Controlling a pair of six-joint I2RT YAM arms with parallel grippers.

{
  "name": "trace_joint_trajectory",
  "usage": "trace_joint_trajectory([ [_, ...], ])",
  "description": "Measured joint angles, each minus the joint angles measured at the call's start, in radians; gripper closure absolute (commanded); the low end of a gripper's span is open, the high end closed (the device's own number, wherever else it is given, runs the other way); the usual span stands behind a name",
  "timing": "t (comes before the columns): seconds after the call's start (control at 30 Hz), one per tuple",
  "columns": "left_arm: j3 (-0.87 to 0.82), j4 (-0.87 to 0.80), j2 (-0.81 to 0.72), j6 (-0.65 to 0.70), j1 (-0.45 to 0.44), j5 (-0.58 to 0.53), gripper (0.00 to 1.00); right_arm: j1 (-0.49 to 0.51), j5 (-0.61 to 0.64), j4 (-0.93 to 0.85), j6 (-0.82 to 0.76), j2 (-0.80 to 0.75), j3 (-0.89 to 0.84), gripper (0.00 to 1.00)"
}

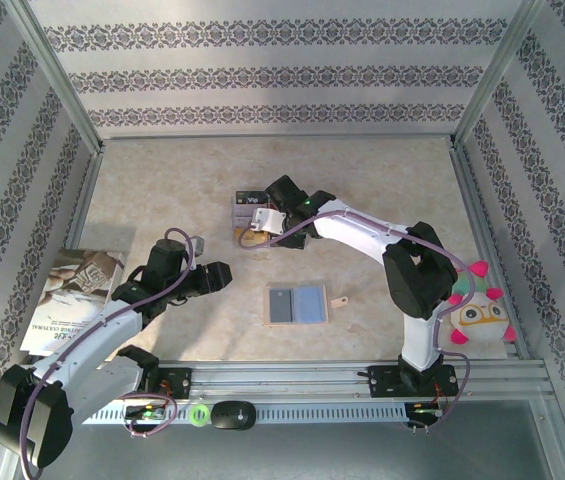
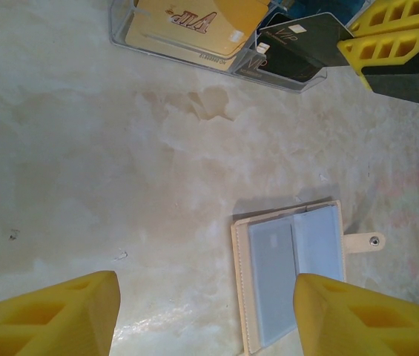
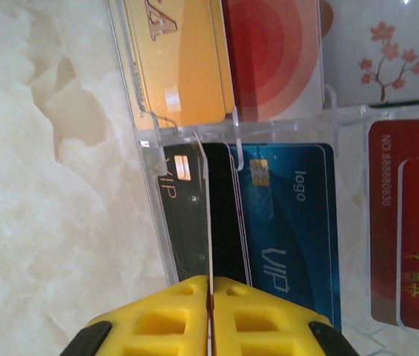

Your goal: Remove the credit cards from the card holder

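The pale marbled table [image 1: 162,190] takes up most of what I can see. The right arm [image 1: 362,232] stretches up to the middle of the frame. The right claw [image 3: 209,285] hangs over a clear tray [image 3: 148,159] of coloured cards, its fingers pinched almost together on what looks like a thin card [image 3: 207,215] seen edge-on, above the slot with a black card. The left arm [image 1: 92,340] lies at lower left, and the left claw [image 2: 205,297] is spread wide with nothing in it. The card holder [image 1: 297,305] lies open and flat just below the centre, well apart from the tray, with neither claw touching it. Its strap tab [image 1: 340,300] points right. I'd judge the job well along: one card is going into the tray, and the holder's grey-blue panels look flat, though I can't tell whether another card sits inside.
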Motion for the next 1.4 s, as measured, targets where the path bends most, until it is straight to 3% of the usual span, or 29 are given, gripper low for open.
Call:
trace_joint_trajectory([
  [0.33, 0.0, 0.0, -0.002, 0.0, 0.0, 0.0, 0.37, -0.018, 0.0, 0.002, -0.001, 0.0, -0.02, 0.88],
  [0.87, -0.006, 0.0, -0.002, -0.002, 0.006, 0.003, 0.33, -0.02, 0.07, 0.173, 0.03, -0.018, -0.071, 0.72],
  [1.13, -0.024, 0.009, -0.064, -0.017, 0.006, -0.001, 0.27, 0.016, 0.032, 0.274, 0.357, -0.208, -0.154, 0.67],
  [1.4, -0.027, 0.009, -0.067, -0.02, 0.006, -0.019, 0.26, 0.185, -0.07, 0.243, 0.739, -0.288, -0.385, 0.65],
])
